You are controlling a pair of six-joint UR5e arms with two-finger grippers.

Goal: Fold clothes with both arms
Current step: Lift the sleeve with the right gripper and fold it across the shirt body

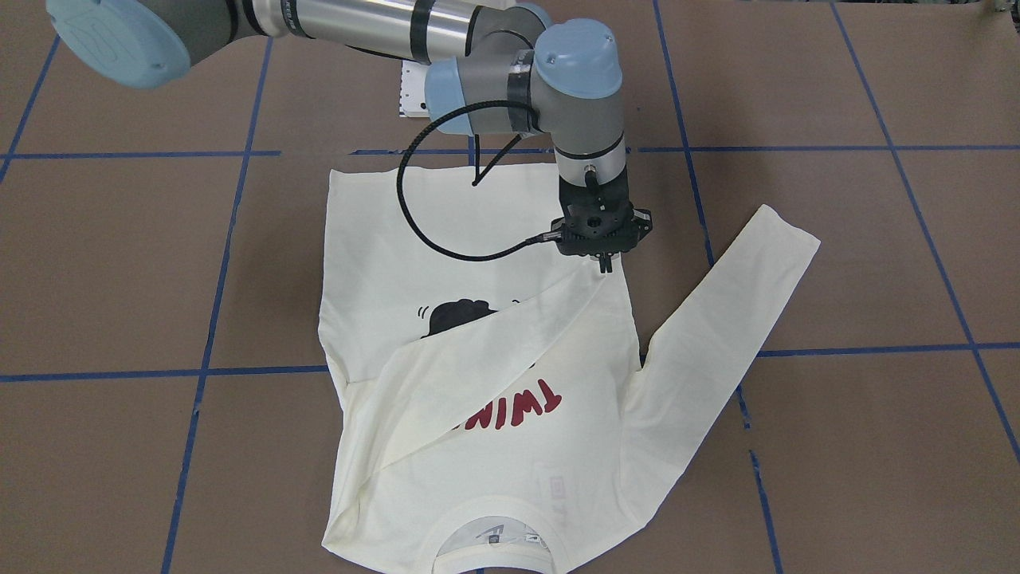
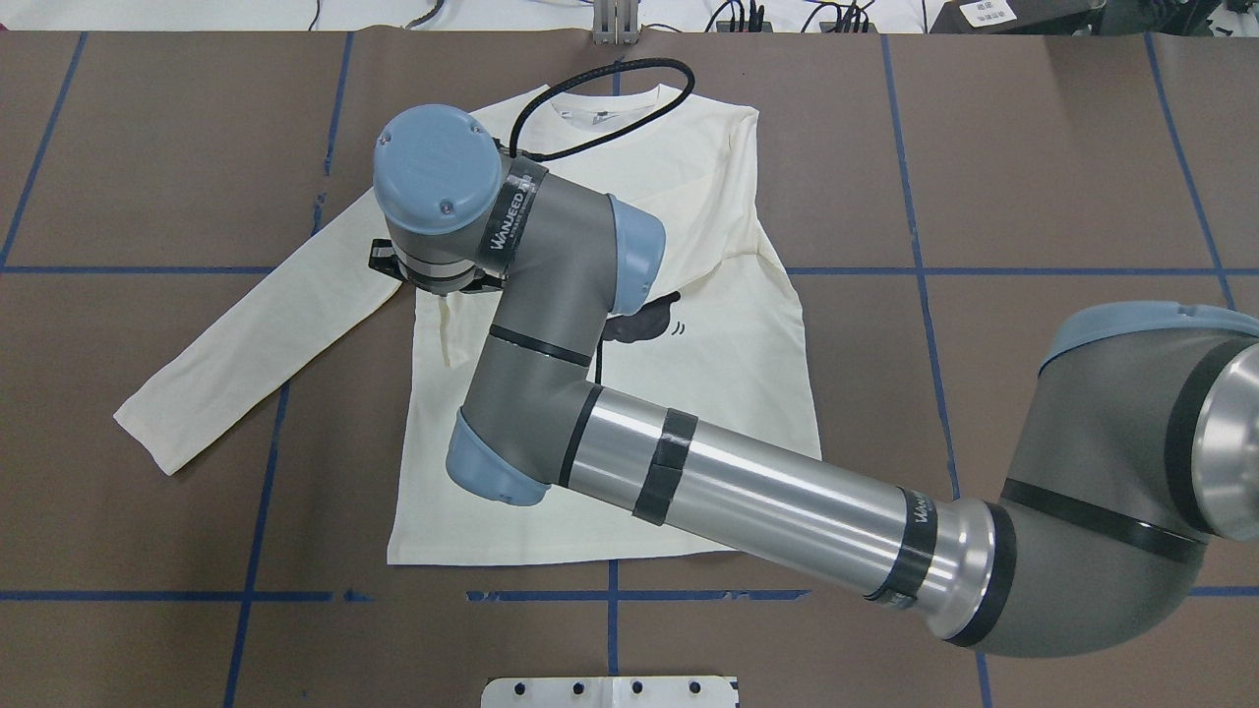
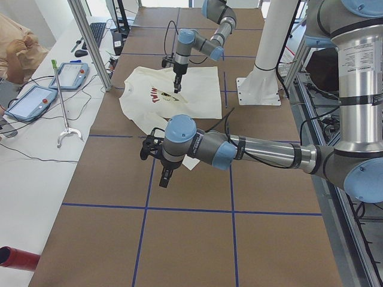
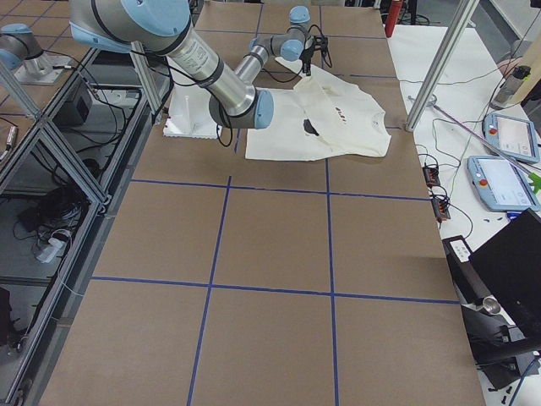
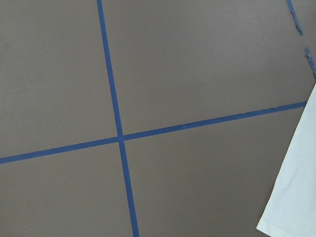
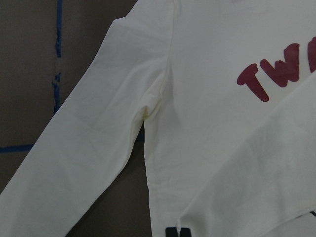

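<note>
In the front-facing view the cream T-shirt lies print-up mid-frame on the brown, papery surface, its ribbed collar at the bottom edge. One sleeve crosses the chest diagonally, hiding part of the cat print and the red lettering. The right gripper stands upright over that sleeve's cuff. Its jaws are together and, by my reading, pinched on the cuff, so as to lay it inward for the fold. The other sleeve lies flat toward the upper right.

Overhead, the right arm, a smooth grey tube with blue caps, reaches in from the lower right. Its wrist hides the jaws.

From the left end, the left gripper hangs mid-frame over bare surface near the spread sleeve's cuff, probably waiting for its turn. I cannot tell how its jaws stand.

From the right end, the shirt sits small in the upper middle.

The left wrist camera shows crossed blue tape and a cuff corner at lower right.

The right wrist camera shows soft, faintly creased knit, with an underarm seam at centre.
</note>
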